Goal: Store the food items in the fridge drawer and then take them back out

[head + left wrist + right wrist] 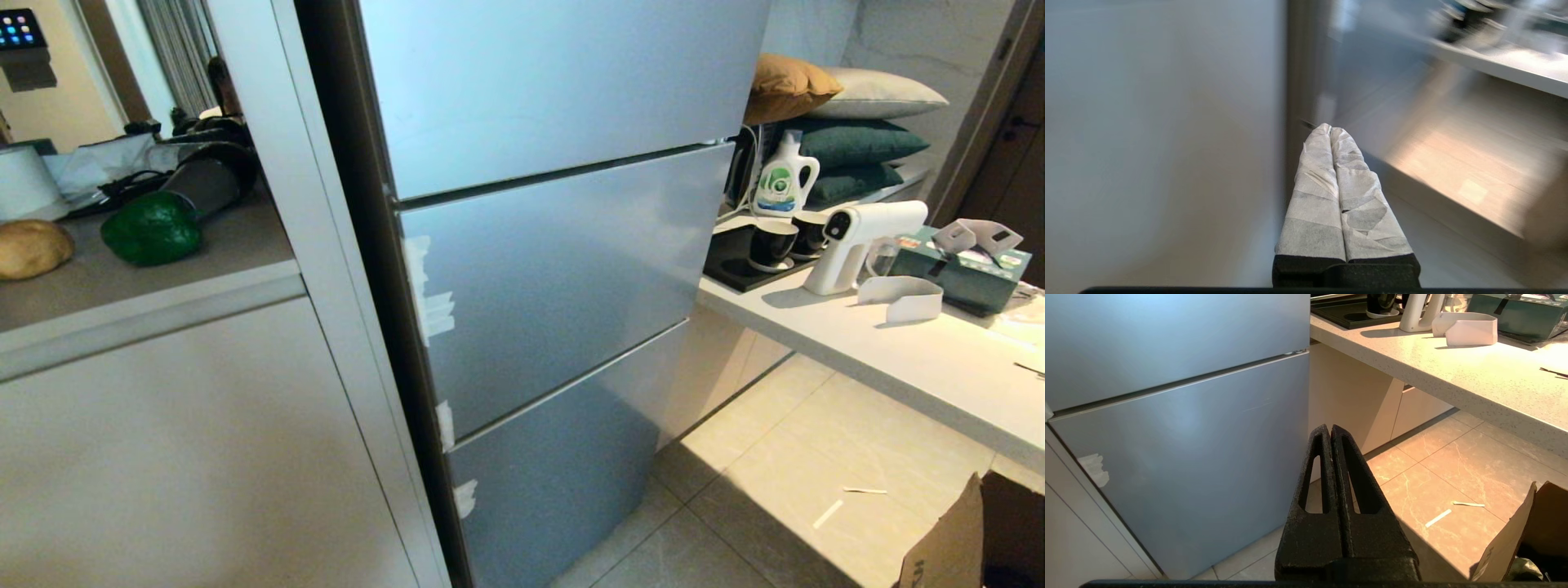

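From the head view, the fridge (555, 269) stood closed, all three silver-blue panels flush, so the fridge drawer was hidden behind them and nowhere to be seen. The food items lay on the surface (163, 286) to the fridge's left, beyond the pale upright panel: the green pepper (152, 229) resting close beside a dark cylinder, and the potato-like lump (31, 247) just beyond it at the frame's edge, the two near each other but apart. Neither arm showed in this view. Both items sat on the robot's left side, so the left arm looked the nearer one for reaching them, while a panel of the fridge would probably have to open first.

In the left wrist view, the left claw (1329, 128) had its tape-wrapped fingers (1314, 196) pressed together with nothing between them. It pointed toward the dark seam where the beige cabinet front (1159, 143) met the fridge's edge, short of touching either. The food was not in this view; it lay somewhere above and to the side of where the claw aimed.

In the right wrist view, the right claw (1329, 428) was likewise together and empty, its black fingers (1314, 482) meeting along their length. It hung well above the tiled floor (1433, 465), aimed past the fridge's lower right corner, with the lowest panel (1188, 457) just to one side and the pale surface (1453, 375) carrying cups and a white spray bottle on the other. A cardboard box (1515, 539) stood near.
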